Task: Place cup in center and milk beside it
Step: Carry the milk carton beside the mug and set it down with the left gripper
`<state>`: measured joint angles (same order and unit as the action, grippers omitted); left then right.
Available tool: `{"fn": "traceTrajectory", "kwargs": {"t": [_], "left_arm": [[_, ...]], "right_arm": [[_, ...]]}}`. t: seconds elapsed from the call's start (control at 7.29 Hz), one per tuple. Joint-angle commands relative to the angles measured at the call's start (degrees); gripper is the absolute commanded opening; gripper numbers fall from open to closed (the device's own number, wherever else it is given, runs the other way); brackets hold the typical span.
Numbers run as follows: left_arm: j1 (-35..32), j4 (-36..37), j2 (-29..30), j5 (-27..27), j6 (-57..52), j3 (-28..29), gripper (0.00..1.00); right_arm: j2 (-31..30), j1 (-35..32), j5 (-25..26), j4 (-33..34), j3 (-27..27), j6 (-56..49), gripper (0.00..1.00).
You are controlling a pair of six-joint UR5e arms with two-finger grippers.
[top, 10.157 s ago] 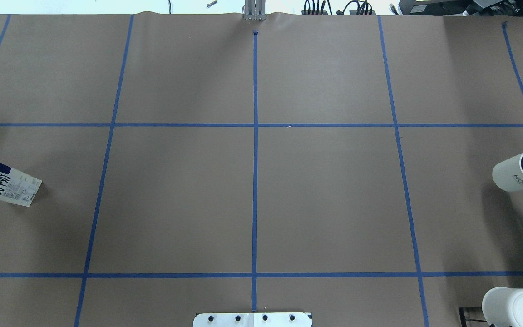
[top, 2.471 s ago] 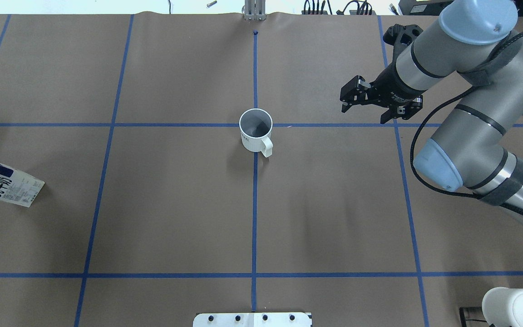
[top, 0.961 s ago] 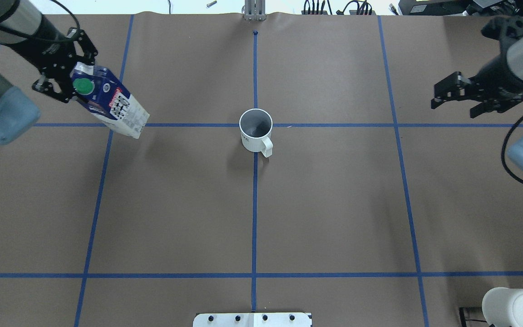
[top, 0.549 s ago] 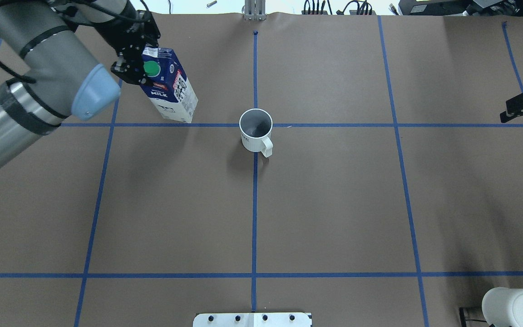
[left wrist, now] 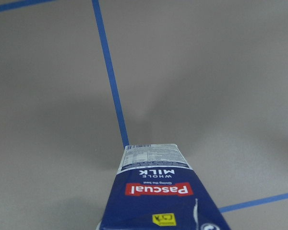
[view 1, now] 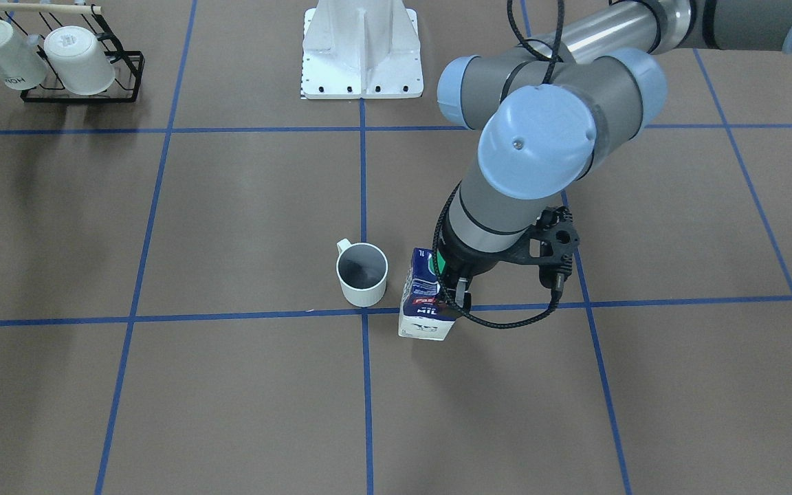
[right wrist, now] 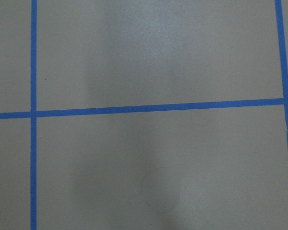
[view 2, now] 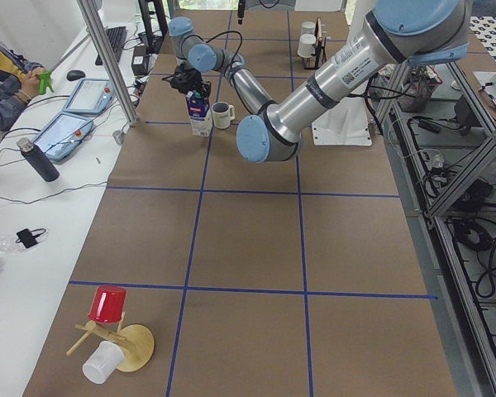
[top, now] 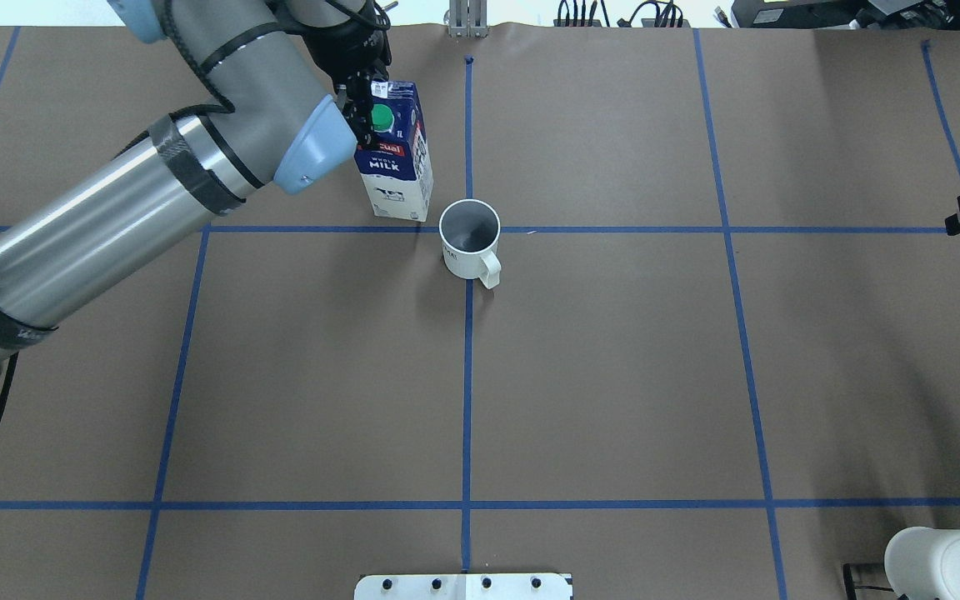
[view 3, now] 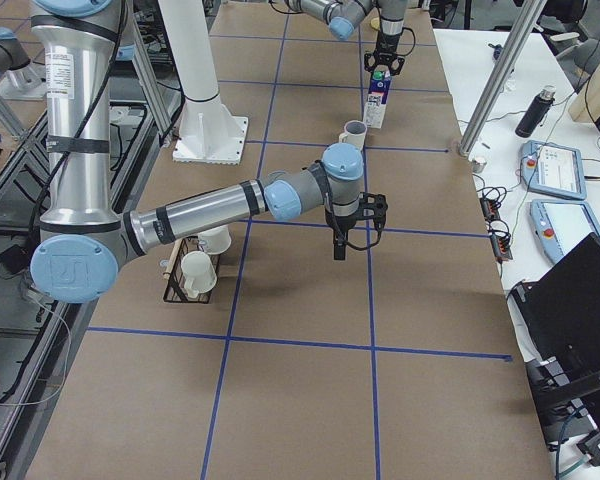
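Note:
The cup (top: 470,242) is a lettered white mug with a grey inside. It stands upright at the table's central tape crossing, handle toward the robot, and also shows in the front view (view 1: 362,273). The milk (top: 395,162) is a navy and white Pascual carton with a green cap, upright just to the cup's left. My left gripper (top: 363,98) is shut on its top. I cannot tell whether its base (view 1: 425,328) touches the paper. My right gripper (view 3: 352,234) is open and empty, far from the cup at the overhead view's right edge.
A black rack (view 1: 83,69) near the robot's right holds two white mugs, one lettered (view 1: 4,51). The robot's white base plate (view 1: 361,62) is at the table's near edge. A wooden stand with a red cup (view 2: 107,306) sits at the far left end.
My left arm has carried the milk rightward from the left part of the table to just beside the cup and turned it upright. My right gripper has drawn back further right.

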<state>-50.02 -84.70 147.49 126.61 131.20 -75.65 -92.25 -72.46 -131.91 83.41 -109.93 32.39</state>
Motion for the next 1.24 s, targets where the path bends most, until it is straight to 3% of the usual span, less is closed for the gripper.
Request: {"fn": "traceTrajectory", "kwargs": {"t": [0.0, 0.27, 0.41, 0.55, 0.69, 1.1], "left_arm": [[2.3, 0.0, -0.8, -1.8, 0.5, 0.7, 0.50], [2.3, 0.2, -3.4, -1.7, 0.7, -3.1, 0.54], [2.3, 0.3, -3.5, -1.6, 0.7, -4.1, 0.64], [2.3, 0.2, -3.5, -1.5, 0.5, -4.2, 0.86], [2.3, 0.2, -4.2, -1.4, 0.3, -5.2, 0.97], [2.1, 0.5, -5.5, -1.3, 0.2, -9.7, 0.97]], "right_arm": [[0.0, -0.1, 0.0, 0.0, 0.2, -0.1, 1.00], [0.0, -0.1, 0.1, 0.1, 0.2, 0.0, 1.00], [0.0, 0.0, 0.1, 0.1, 0.2, 0.0, 1.00], [0.0, -0.1, 0.1, 0.1, 0.2, 0.0, 1.00], [0.1, 0.0, 0.2, 0.1, 0.2, 0.0, 1.00], [0.5, 0.0, 0.2, 0.2, 0.3, 0.3, 1.00]]}}
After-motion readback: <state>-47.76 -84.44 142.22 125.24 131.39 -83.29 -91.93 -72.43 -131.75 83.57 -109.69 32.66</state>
